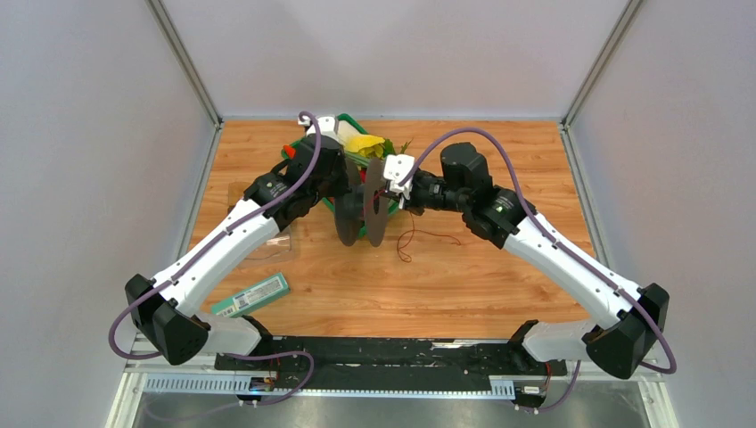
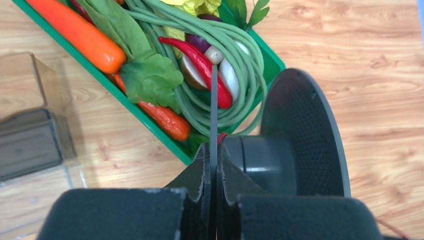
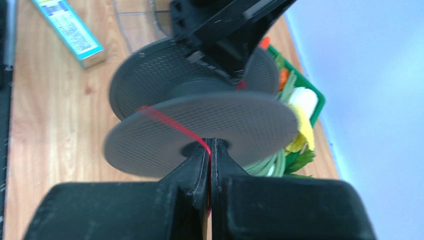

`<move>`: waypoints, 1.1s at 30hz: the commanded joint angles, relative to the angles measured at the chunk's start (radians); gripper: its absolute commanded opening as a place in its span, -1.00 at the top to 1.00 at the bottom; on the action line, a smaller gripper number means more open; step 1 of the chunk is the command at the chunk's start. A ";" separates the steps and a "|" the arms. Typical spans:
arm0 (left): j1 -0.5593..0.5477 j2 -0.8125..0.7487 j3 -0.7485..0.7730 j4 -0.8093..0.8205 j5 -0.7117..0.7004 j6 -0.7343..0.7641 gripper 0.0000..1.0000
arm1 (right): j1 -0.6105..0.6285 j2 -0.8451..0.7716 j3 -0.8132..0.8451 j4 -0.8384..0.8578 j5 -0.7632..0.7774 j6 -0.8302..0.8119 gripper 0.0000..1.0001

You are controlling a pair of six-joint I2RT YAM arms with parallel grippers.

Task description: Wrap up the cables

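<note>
We clamp L gripper on the dark grey perforated plastic spool. R gripper pinches the thin red thread-like wire, which runs over the spool just ahead of its tips. We judge it light, limp, slippery: hold close to spool, keep taut.

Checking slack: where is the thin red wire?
Right wrist view: the thin red wire crosses the dark grey spool into the right gripper; its slack lies on the wooden table.

Wire: red, you'll spot it against the grey.
Spool: dark grey, fine dotted mesh.
Tray: green.
Carrot: orange.
Chilli: red.
Box: teal, white print.
Table: your warm wood grain.
</note>
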 commanded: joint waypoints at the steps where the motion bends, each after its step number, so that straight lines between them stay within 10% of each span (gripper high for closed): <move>1: 0.003 -0.043 -0.012 0.013 -0.019 0.138 1.00 | -0.001 0.013 0.100 0.201 0.118 -0.012 0.99; 18: 0.036 -0.319 -0.232 0.215 0.490 0.525 1.00 | -0.050 0.073 0.068 0.359 0.325 -0.081 0.86; 27: 0.219 -0.371 -0.177 0.352 0.933 0.407 1.00 | -0.228 0.015 -0.063 0.398 0.049 0.106 0.78; 33: 0.237 -0.361 -0.101 0.456 0.941 0.234 1.00 | -0.251 -0.008 -0.132 0.335 -0.089 0.140 0.86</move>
